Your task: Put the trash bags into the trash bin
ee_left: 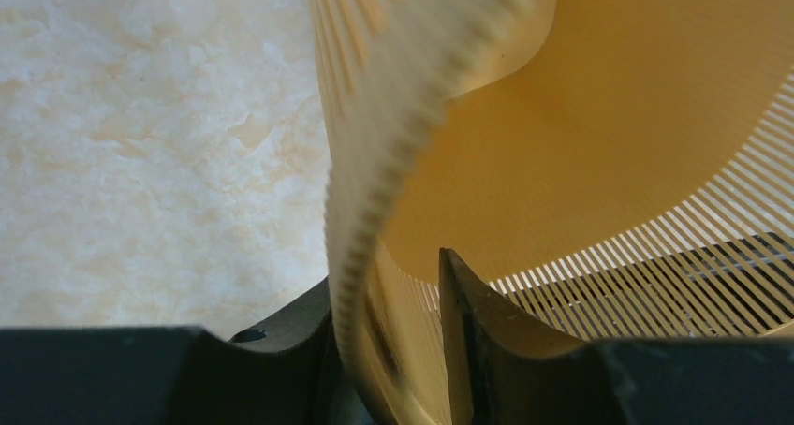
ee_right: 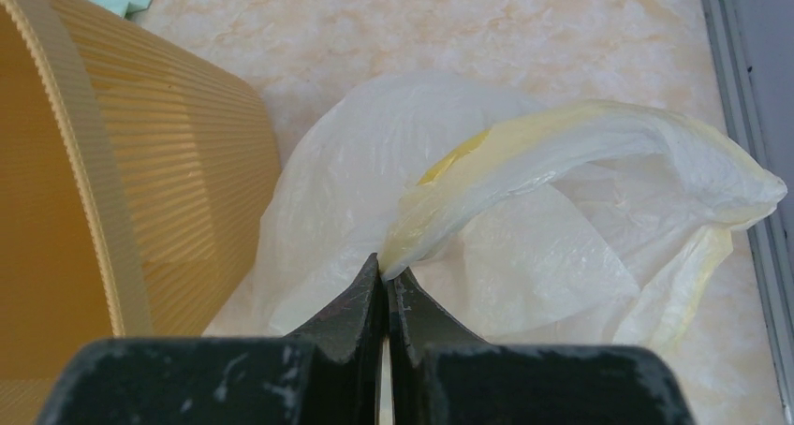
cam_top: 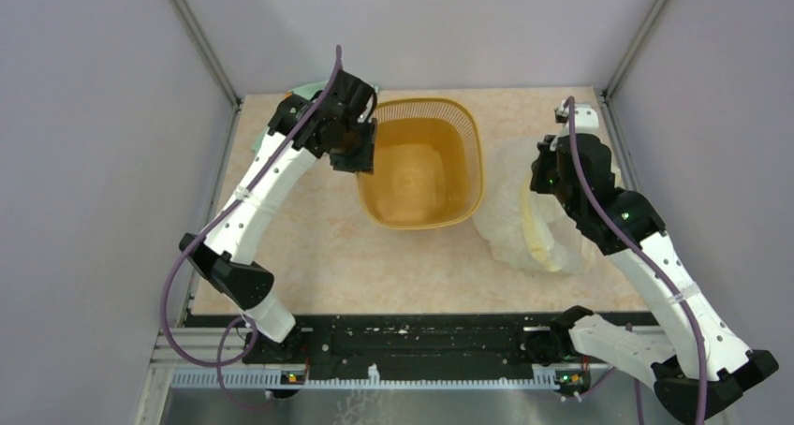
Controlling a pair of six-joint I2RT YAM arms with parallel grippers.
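Top external view: one bin (cam_top: 465, 153), one bag (cam_top: 524, 228), one cloth (cam_top: 304, 90) and two arms at the counter (cam_top: 309, 256); the orange bin stands upright at mid-counter, mouth up; the cream bag hangs crumpled from the right hand, touching the bin's right side and wholly outside it; a corner of the green cloth shows at the far left, behind the left arm. The left arm arches forward, its hand (cam_top: 356, 152) pointing down at the bin's left rim; in the left wrist view its fingers (ee_left: 468, 331) straddle the rim, one outside and one inside, though I cannot tell if they pinch it. The right arm bends over the bag; its hand (ee_right: 386, 275) is clamped on a yellowish fold of it.
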